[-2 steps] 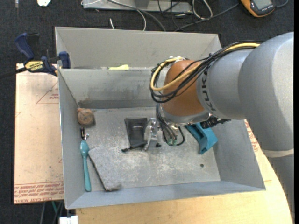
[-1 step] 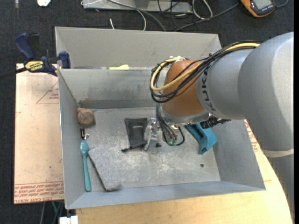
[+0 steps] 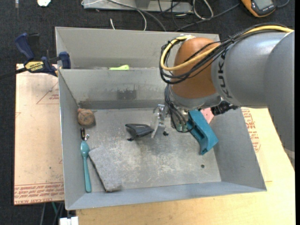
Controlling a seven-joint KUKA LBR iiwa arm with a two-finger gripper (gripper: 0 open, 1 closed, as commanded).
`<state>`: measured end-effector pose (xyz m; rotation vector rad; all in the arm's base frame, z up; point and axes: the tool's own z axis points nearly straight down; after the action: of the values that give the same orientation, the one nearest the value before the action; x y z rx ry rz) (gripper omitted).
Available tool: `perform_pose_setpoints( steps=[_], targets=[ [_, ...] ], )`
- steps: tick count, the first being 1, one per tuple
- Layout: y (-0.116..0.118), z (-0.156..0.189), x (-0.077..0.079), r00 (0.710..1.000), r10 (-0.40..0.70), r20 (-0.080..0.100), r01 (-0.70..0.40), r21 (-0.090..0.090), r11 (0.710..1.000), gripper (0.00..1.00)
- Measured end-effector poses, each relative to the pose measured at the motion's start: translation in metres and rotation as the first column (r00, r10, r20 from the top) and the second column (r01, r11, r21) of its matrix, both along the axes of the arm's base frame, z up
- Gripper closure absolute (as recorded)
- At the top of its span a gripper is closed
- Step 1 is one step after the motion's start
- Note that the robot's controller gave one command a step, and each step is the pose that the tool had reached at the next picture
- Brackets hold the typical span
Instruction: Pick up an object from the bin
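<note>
Right beside claw (image 3: 161, 121) lies dark matte wedge-shaped obj (image 3: 139, 131).

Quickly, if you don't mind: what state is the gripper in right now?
The gripper: cannot be told whether open or closed; it sits low in the bin, right beside a small dark grey object.

One each: spoon (image 3: 86, 165), brown lump (image 3: 86, 117), grey slab (image 3: 104, 169), dark wedge (image 3: 138, 131), blue bracket (image 3: 202, 131).

Small dark grey object (image 3: 139, 131), lying flat — mid-bin
</note>
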<state>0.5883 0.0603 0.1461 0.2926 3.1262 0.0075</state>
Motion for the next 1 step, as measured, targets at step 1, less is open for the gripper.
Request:
perform_pose_setpoints(
  steps=[1],
  targets=[
    [-0.0021,-0.0039,0.0003,0.962,0.273,0.004,-0.273,-0.001,0.962,1.0]
  ],
)
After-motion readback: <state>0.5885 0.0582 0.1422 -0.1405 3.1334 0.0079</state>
